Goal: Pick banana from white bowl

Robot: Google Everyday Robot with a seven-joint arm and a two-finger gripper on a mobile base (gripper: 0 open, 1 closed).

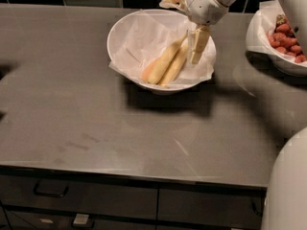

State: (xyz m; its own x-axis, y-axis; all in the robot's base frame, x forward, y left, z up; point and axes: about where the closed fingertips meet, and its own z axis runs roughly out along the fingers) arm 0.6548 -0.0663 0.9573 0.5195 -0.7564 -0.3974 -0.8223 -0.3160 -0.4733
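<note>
The white bowl (129, 32) lined with crumpled white paper stands at the back middle of the counter. Bananas (165, 63) lie in it, pointing from lower left to upper right. My gripper (196, 47) hangs down over the bowl's right side, its fingers (200, 43) reaching in at the bananas' upper right end. I cannot make out whether they touch the fruit.
A second white bowl (259, 37) with small red pieces stands at the back right. The grey counter (96, 123) has drawers below its front edge. A dark tiled wall runs behind. Part of my white body (288, 186) fills the lower right corner.
</note>
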